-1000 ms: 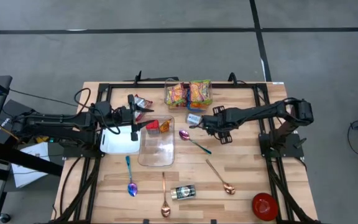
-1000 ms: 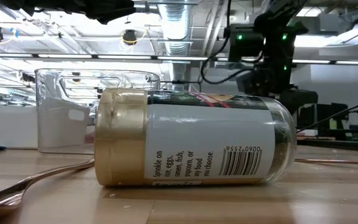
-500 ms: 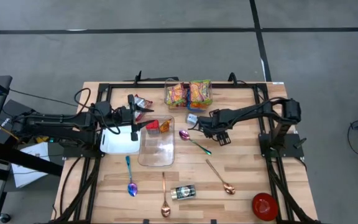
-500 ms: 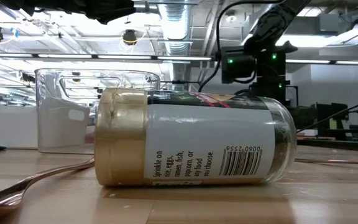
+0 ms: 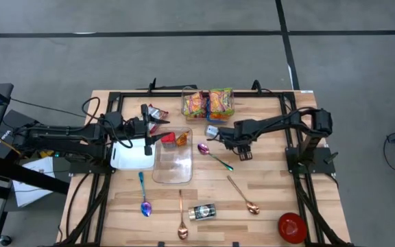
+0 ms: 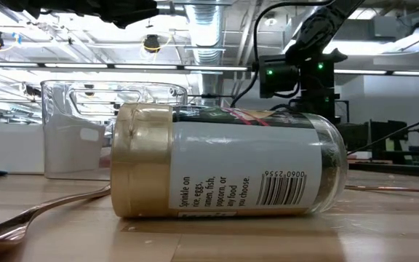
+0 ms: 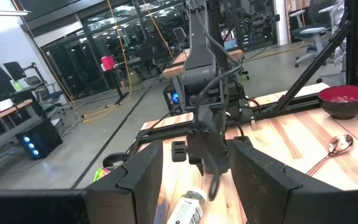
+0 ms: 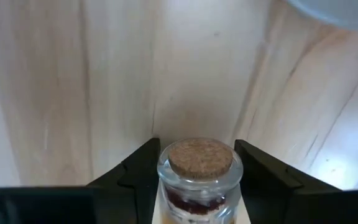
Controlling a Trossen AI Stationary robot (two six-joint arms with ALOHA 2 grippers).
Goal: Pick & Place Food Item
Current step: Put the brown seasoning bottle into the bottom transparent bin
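The right arm reaches in from the right of the high view, elbow bent, and its gripper (image 5: 219, 133) is pressed low near the middle of the table. Its fingers (image 8: 138, 171) clamp a small cork-stoppered glass jar (image 8: 200, 169), touching both sides. The left gripper (image 5: 158, 132) extends level at centre left, jaws parted, over the clear plastic container (image 5: 173, 165).

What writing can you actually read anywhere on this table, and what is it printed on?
"Sprinkle on rice, eggs, ramen, fish, popcorn, or any food you choose": on the seasoning jar lying on its side.
"0060 2554": beside that jar's barcode, as best it reads.
Snack bags: print too small to read.
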